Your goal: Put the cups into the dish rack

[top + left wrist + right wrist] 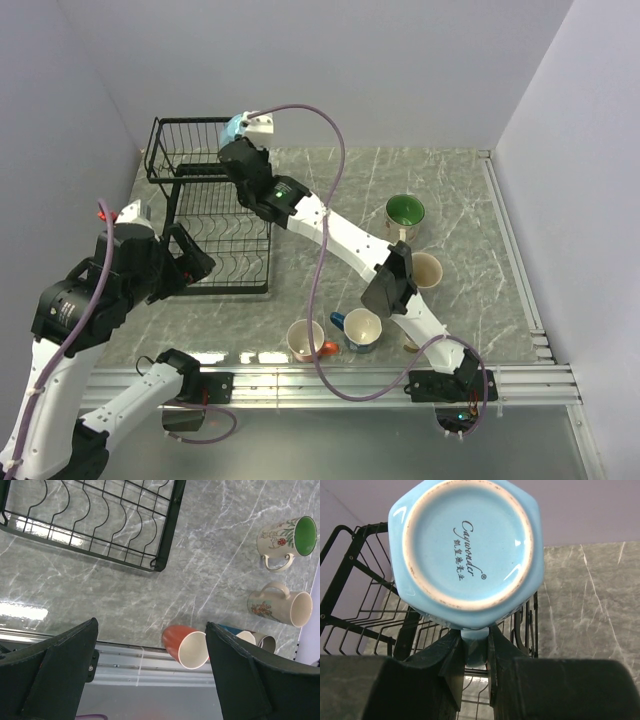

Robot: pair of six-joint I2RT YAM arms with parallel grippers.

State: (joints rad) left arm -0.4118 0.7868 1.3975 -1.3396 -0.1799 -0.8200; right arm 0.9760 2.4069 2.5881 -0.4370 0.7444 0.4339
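Observation:
My right gripper (243, 143) is shut on the handle of the light blue mug (233, 128) and holds it bottom-towards-camera over the right end of the upper basket of the black wire dish rack (195, 190). In the right wrist view the mug's base (465, 550) fills the top, the gripper (476, 647) pinches its handle, and the rack (355, 605) lies below. My left gripper (190, 262) is open and empty beside the rack's lower tier; its wrist view shows the gripper (150, 630) above the table's front edge. The orange-red mug (186, 646) stands upright near it.
On the table stand the orange-red mug (305, 340), a dark blue mug (358, 330), a cream mug (425, 270) and a cream mug with a green inside (405, 212). A metal rail (300, 380) runs along the front edge. Walls close in behind and on both sides.

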